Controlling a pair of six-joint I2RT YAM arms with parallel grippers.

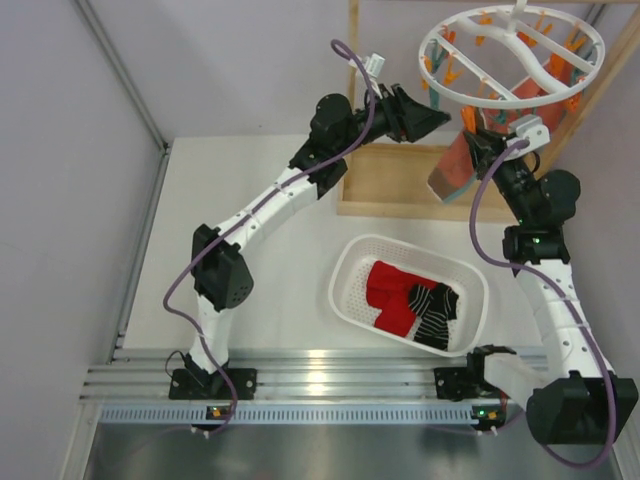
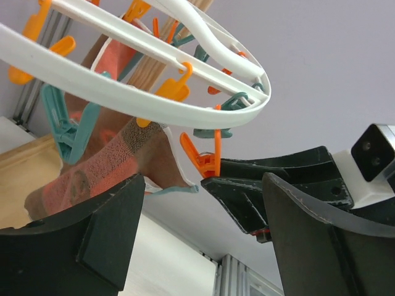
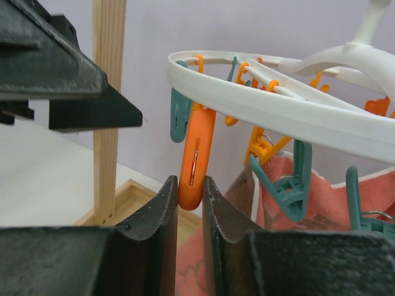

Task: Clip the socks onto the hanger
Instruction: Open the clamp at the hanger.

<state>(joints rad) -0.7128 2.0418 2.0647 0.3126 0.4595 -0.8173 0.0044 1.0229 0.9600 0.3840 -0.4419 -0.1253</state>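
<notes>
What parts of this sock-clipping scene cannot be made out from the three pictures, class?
- Top view: the hanger: stem cut off by the top edge.
- Top view: the socks overlap in the basket, so their number is unclear.

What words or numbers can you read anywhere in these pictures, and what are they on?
None can be read. The hanger, its clips, the basket and the socks in it carry no writing. The big pink sock has a faint pattern low down, too blurred to tell if it is letters.
</notes>
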